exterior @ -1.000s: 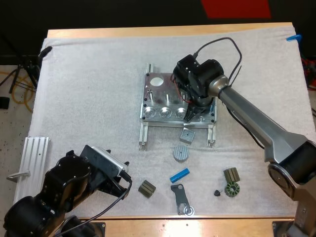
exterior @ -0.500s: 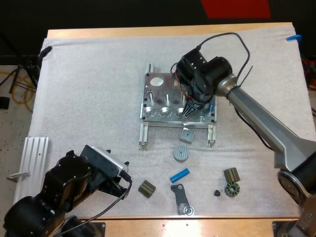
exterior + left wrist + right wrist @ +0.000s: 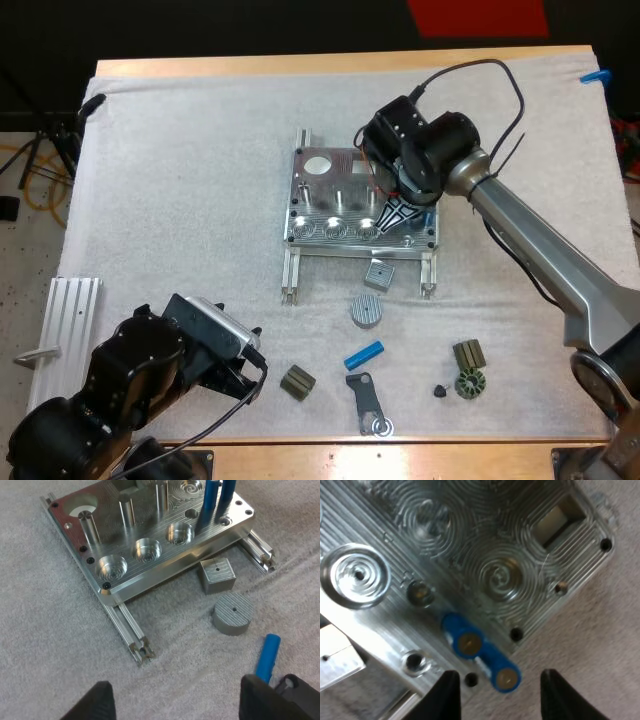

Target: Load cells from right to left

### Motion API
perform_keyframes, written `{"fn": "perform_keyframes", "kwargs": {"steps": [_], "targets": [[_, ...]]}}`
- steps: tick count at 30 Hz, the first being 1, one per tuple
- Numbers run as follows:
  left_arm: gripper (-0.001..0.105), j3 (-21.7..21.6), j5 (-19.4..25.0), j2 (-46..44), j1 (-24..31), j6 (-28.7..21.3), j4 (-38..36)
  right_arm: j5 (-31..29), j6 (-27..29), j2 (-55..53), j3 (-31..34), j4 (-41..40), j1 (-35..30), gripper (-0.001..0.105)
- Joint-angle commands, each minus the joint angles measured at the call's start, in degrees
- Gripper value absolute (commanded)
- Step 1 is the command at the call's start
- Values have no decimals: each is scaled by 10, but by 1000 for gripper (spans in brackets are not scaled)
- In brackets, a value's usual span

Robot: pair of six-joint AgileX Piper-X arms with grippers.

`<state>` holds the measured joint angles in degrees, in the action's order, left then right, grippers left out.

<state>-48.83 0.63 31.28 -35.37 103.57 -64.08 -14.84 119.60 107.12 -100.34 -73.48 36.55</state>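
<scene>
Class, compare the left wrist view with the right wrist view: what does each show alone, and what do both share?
Left wrist only: the grey round disc, a loose blue cylinder lying on the mat, and the open left gripper. Right wrist only: the open right gripper, and the end caps of the two standing blue cylinders, seen from above. Both: the metal fixture with those two cylinders at its corner.
</scene>
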Motion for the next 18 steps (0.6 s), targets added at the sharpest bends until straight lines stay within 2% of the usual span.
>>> {"fn": "perform_keyframes", "kwargs": {"steps": [1,8,13,18], "targets": [[53,-4,2,-3,-3,-6,1,20,-17,-20,-2,-16,-3,38],[53,-4,-1,-3,-3,-61,1,85,-60,-76,-2,-43,-3,38],[53,-4,-6,-3,-3,-61,1,105,-74,-120,-2,-75,-3,38],[53,-4,-9,-3,-3,-67,1,206,-104,-166,-2,-95,-3,38]]}}
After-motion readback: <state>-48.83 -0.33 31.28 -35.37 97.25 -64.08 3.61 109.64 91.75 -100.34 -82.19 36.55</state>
